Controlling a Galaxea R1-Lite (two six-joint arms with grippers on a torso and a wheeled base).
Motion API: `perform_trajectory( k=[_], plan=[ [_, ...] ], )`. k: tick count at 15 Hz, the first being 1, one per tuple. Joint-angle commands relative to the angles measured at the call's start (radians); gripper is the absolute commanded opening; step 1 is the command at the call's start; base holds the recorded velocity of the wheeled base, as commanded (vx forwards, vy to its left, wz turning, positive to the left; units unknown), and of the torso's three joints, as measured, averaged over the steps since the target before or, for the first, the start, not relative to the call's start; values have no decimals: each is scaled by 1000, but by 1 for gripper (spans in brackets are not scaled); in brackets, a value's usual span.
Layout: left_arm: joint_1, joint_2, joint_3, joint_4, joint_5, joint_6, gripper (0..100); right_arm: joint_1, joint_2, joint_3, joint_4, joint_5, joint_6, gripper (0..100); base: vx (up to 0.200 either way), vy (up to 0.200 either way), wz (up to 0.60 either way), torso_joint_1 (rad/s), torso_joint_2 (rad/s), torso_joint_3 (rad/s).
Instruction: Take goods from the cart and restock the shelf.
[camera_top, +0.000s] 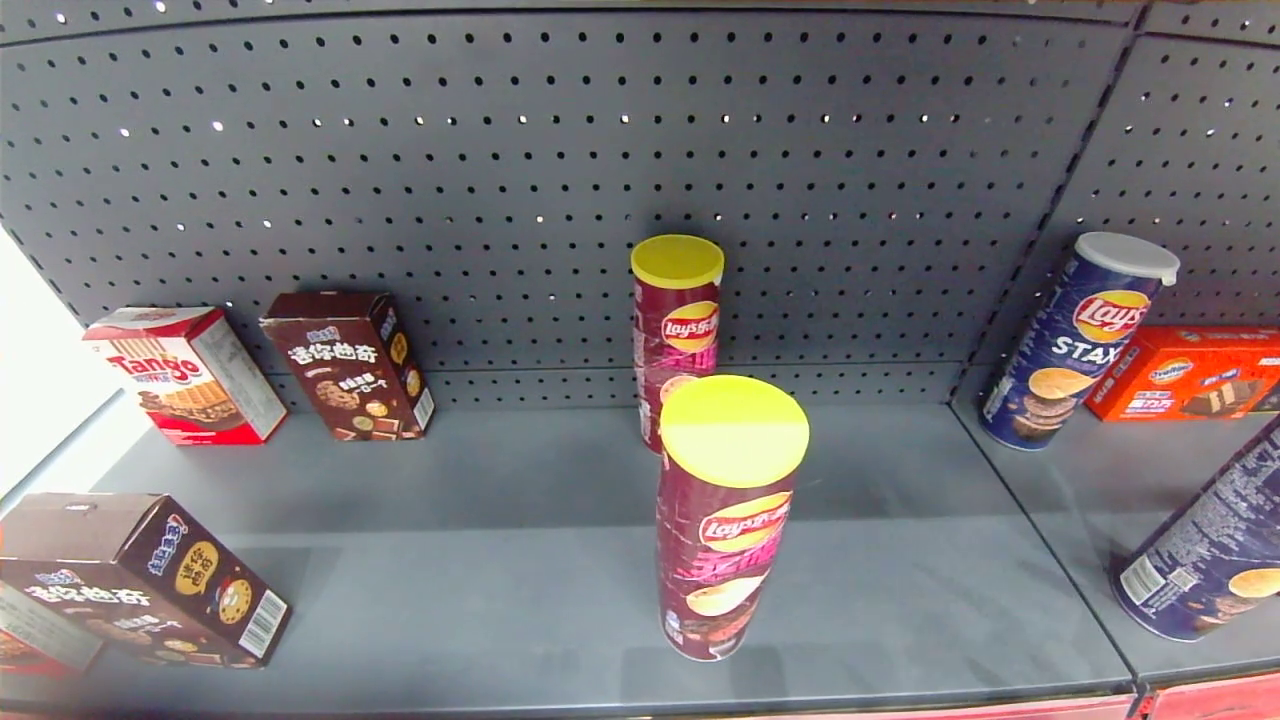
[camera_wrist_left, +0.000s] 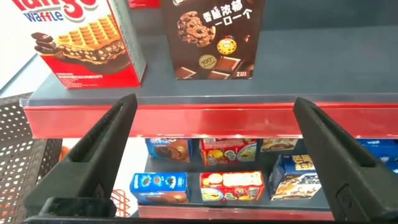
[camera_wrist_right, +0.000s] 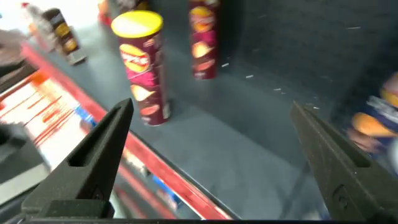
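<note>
The right claw (camera_wrist_right: 211, 107) is held wide open and empty, poised over the front of the shelf (camera_top: 500, 560). Just beyond it, a maroon near can (camera_wrist_right: 142, 68) with a yellow lid is seen upright, close to the shelf's front edge and about mid-width. A matching far can (camera_wrist_right: 204, 40) is stood directly behind it, against the pegboard (camera_top: 500, 150). The two are apart, not touching.

The left claw (camera_wrist_left: 214, 102) is likewise spread open with nothing in it. It is levelled at the red rail (camera_wrist_left: 211, 118) along the shelf front, at the left end. Above that rail a waffle box (camera_wrist_left: 81, 43) and a cookie box (camera_wrist_left: 208, 37) are set side by side. Further boxed goods are stocked on lower shelves beneath.

To the right, past the divider, a blue can (camera_top: 1075, 340) is stood beside an orange box (camera_top: 1185, 372).

With both claws empty and the cans already placed, the step in hand is judged to be the gap between one placement and the next pick. The next move calls for a claw to be brought to the cart, closed on another item, and carried to bare shelf space without the near can being knocked.
</note>
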Motion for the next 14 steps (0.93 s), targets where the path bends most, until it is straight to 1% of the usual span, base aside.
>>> perform_trajectory(
  k=[1, 2, 3, 4, 5, 6, 9, 11, 14],
  plan=[
    [0, 2, -2, 0, 0, -1, 100, 102, 158, -28, -11, 1, -6, 100, 0, 0, 0, 0, 0, 0],
    [0, 2, -2, 0, -2, -2, 100, 133, 191, -31, -42, -3, -6, 100, 0, 0, 0, 0, 0, 0],
    [0, 2, -2, 0, -2, -2, 100, 133, 191, -31, -42, -3, -6, 100, 0, 0, 0, 0, 0, 0],
    [0, 2, -2, 0, -2, -14, 100, 157, 266, -34, -120, -3, -6, 100, 0, 0, 0, 0, 0, 0],
    [0, 2, -2, 0, -2, -30, 100, 167, 291, -48, -131, -3, -6, 100, 0, 0, 0, 0, 0, 0],
    [0, 2, -2, 0, -3, -34, 100, 170, 303, -54, -131, -4, -4, 100, 0, 0, 0, 0, 0, 0],
    [0, 2, -2, 0, -14, -33, 100, 194, 368, -60, -132, -35, -4, 100, 0, 0, 0, 0, 0, 0],
    [0, 2, -2, -2, -19, -31, 100, 232, 420, -58, -135, -67, -4, 100, 0, 0, 0, 0, 0, 0],
    [0, 2, -2, 0, -19, -30, 100, 236, 481, -46, -135, -110, -3, 100, 0, 0, 0, 0, 0, 0]
  ],
)
